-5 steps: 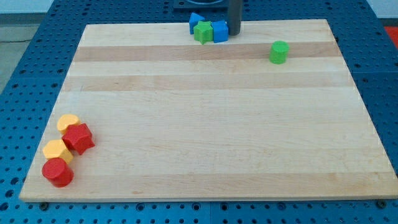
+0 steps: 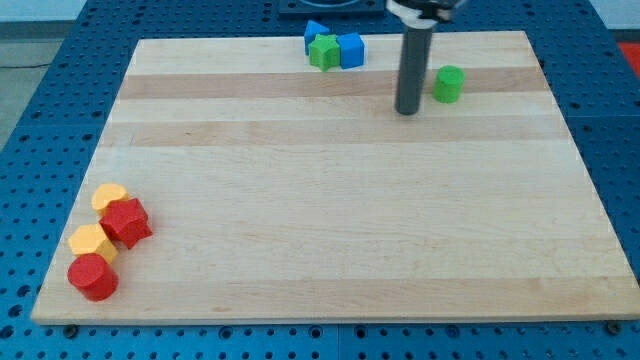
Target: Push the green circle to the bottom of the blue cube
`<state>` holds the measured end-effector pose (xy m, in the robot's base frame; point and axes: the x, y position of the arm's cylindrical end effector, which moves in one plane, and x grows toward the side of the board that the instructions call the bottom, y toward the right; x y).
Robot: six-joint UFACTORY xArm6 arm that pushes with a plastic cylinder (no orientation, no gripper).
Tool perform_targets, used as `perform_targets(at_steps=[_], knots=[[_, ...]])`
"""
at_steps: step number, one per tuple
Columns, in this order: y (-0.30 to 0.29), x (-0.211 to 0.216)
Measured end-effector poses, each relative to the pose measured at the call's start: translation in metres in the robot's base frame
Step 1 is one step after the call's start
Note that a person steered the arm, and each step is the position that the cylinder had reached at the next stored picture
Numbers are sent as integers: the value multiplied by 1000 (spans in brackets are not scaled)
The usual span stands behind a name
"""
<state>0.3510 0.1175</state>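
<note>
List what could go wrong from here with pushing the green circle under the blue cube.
My tip sits just left of the green circle, between it and the blue cube; a push from here would likely send the circle right, away from the goal. The cube sits by the board's top edge, touching a green star, so a hard shove could disturb that cluster.

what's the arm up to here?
My tip sits just to the view's left of the green circle, not touching it as far as the view shows. The blue cube is at the board's top edge, packed against a green star-like block and another blue block. The circle is nowhere near the spot below the cube yet. Two yellow and two red blocks sit untouched at bottom left.
</note>
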Motion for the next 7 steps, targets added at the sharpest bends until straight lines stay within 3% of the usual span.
perform_targets(at_steps=[1, 2, 4, 7], knots=[[52, -5], [63, -26], [30, -65], [-5, -73]])
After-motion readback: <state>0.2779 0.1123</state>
